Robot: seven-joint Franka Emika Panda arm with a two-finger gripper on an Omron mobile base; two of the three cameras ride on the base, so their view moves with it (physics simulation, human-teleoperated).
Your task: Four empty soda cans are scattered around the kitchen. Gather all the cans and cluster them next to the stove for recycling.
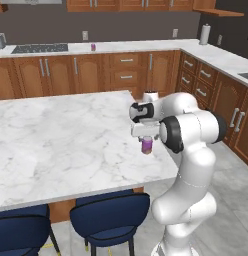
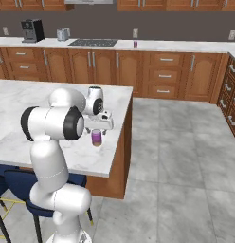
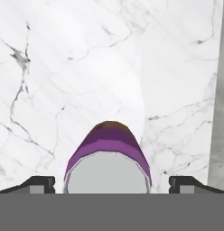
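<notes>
- Two soda cans appear in the left base view. The near can [image 1: 146, 145] stands upright on the island table [image 1: 61, 145], close to its right edge, directly under the end effector [image 1: 146, 139]; the far can [image 1: 93, 47] stands on the back table [image 1: 141, 46], near the stove [image 1: 40, 48]. A paper-towel roll [image 1: 205, 34] stands in the far corner, and blue stools [image 1: 111, 215] sit below the island's front edge.
- Right base view: the near can [image 2: 96, 138] sits below the end effector [image 2: 96, 132], a little in from the island's edge. The far can [image 2: 135, 44] stands just right of the stove [image 2: 95, 42], with a coffee machine [image 2: 31, 30] and a toaster [image 2: 62, 34] further left. Nothing crowds the near can.
- Hand view: the near can's [image 3: 108, 162] silvery top lies between the two fingertips [image 3: 39, 184], which stand spread wide on either side, released and holding nothing. Judged empty, the can should be light, thin-walled, easily dented and smooth; the purple side wall at mid-height looks the best place to take hold, squeezed gently.
</notes>
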